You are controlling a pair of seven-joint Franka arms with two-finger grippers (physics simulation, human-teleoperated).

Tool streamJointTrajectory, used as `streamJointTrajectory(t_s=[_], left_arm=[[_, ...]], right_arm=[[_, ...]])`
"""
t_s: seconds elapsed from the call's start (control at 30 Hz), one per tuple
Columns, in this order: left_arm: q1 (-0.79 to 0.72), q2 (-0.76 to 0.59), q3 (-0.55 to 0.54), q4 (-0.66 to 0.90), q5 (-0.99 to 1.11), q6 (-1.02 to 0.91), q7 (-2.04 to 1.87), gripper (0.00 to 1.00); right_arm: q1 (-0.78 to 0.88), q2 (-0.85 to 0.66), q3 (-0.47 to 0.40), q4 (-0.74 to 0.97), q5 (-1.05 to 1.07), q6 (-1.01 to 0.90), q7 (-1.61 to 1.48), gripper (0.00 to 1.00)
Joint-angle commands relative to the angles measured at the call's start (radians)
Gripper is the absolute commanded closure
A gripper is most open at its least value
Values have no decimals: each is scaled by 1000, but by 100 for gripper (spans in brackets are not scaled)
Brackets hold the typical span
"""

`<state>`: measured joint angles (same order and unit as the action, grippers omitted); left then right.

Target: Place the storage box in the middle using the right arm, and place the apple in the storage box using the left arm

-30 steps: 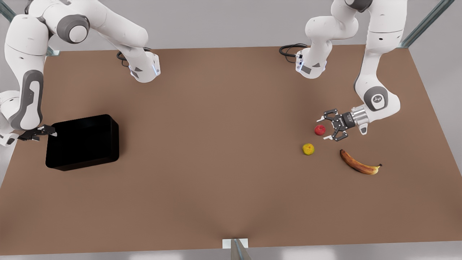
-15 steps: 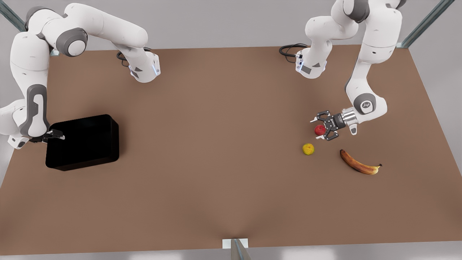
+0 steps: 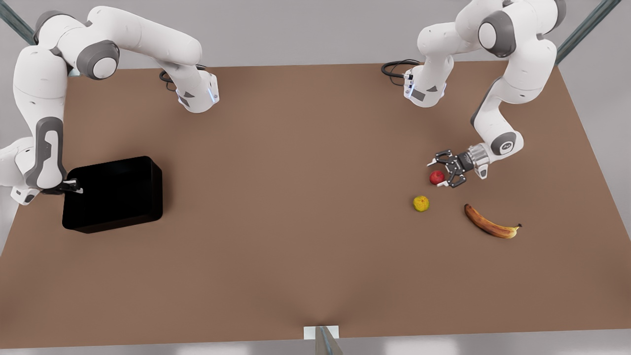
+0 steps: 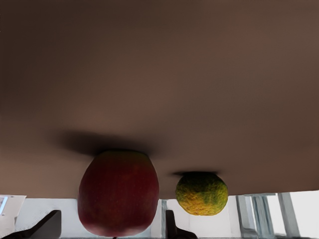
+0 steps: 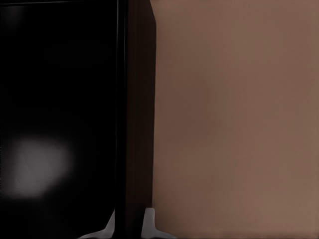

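The storage box [image 3: 116, 192], a glossy black bin, sits at the front view's left side of the table. My right gripper [image 3: 75, 186] is at its outer short wall. In the right wrist view its fingertips [image 5: 149, 225] press either side of the box wall [image 5: 134, 124], shut on it. The apple [image 3: 437, 177], small and red, rests on the table at the front view's right. My left gripper [image 3: 436, 174] lies low and level with a finger on each side of it, open. In the left wrist view the apple [image 4: 118, 191] sits between the fingertips [image 4: 172, 226].
A yellowish-green round fruit [image 3: 420, 203] lies just in front of the apple, also seen as the fruit [image 4: 201, 193] beside it. A browned banana [image 3: 490, 223] lies toward the front view's right. The brown table [image 3: 296, 197] stretches wide between box and fruits.
The left gripper has slid toward the apple until its fingers straddle it. The right gripper moved onto the box's wall and its fingers narrowed onto it.
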<state>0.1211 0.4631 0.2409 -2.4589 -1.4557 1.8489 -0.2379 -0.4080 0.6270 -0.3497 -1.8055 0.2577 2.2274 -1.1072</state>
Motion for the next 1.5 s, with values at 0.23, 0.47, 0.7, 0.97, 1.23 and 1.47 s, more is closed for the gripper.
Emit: streamJointTrajectory(t_s=[0.23, 0.47, 0.7, 0.97, 1.23, 1.47], left_arm=[[0, 26, -3, 3, -92, 15, 14, 1], [0, 34, -5, 5, -95, 21, 31, 9], [0, 43, -5, 1, -110, 10, 28, 25], [0, 60, -14, 1, -141, 21, 28, 29], [0, 62, -15, 0, -156, 21, 29, 30], [0, 63, -31, 0, -176, 20, 16, 42]], right_arm=[[-32, -12, 12, 28, 60, -92, -62, 79], [245, -179, 9, 238, -54, -525, 291, 79], [744, -214, 17, 239, -2, -583, 848, 79], [865, -69, 199, 348, 149, -388, 1236, 79], [865, 19, 324, 466, 195, -331, 1325, 79], [864, 22, 354, 488, 221, -311, 1313, 0]])
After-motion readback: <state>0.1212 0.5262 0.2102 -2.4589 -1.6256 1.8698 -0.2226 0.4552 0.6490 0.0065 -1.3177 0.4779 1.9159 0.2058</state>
